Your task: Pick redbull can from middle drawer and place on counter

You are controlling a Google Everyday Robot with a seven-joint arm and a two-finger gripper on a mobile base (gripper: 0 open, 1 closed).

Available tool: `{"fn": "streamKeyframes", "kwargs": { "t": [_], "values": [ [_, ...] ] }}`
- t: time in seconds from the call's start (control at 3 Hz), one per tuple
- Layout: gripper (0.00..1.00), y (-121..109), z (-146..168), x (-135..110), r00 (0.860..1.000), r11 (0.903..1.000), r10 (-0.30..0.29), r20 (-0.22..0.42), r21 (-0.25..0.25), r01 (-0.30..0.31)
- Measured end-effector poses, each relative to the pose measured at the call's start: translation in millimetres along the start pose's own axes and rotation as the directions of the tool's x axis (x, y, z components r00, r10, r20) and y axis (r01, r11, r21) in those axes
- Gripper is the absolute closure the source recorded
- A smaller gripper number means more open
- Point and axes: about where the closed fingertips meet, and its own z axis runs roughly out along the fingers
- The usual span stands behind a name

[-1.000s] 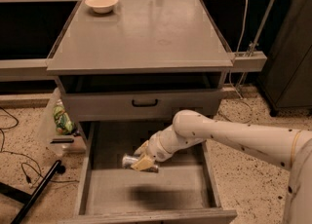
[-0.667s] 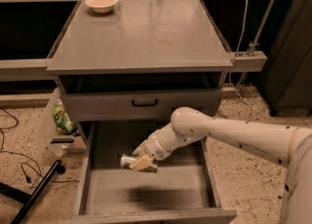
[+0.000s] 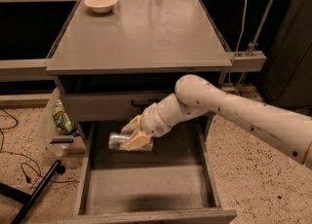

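The redbull can is a slim silver can lying sideways in my gripper, held above the floor of the open middle drawer, near its back. The gripper's cream fingers are shut on the can's right part. My white arm reaches in from the right, across the drawer's back right corner. The counter is the flat grey top of the cabinet, above and behind the gripper.
A cream bowl sits at the counter's far left corner. A closed drawer front with a black handle is just behind the gripper. A green bag and black cables and a stand leg lie on the floor left of the cabinet.
The gripper with the can has risen a little and shifted slightly back toward the cabinet; the arm's elbow has lifted.
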Motion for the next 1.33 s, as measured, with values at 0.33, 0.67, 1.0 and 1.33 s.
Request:
{"fn": "streamKeyframes", "kwargs": {
  "t": [0.33,0.67,1.0,1.33],
  "values": [
    [1.0,6.6,-19.9,-50.4,0.995,0.9939,-0.096,0.03,-0.051,0.097],
    [1.0,6.6,-19.9,-50.4,0.995,0.9939,-0.096,0.03,-0.051,0.098],
    [1.0,1.4,-44.2,-77.2,0.985,0.9853,-0.167,0.054,-0.029,0.168],
    [1.0,-18.5,-92.6,-119.5,0.965,0.9633,-0.26,0.019,0.074,0.258]
  ]
}}
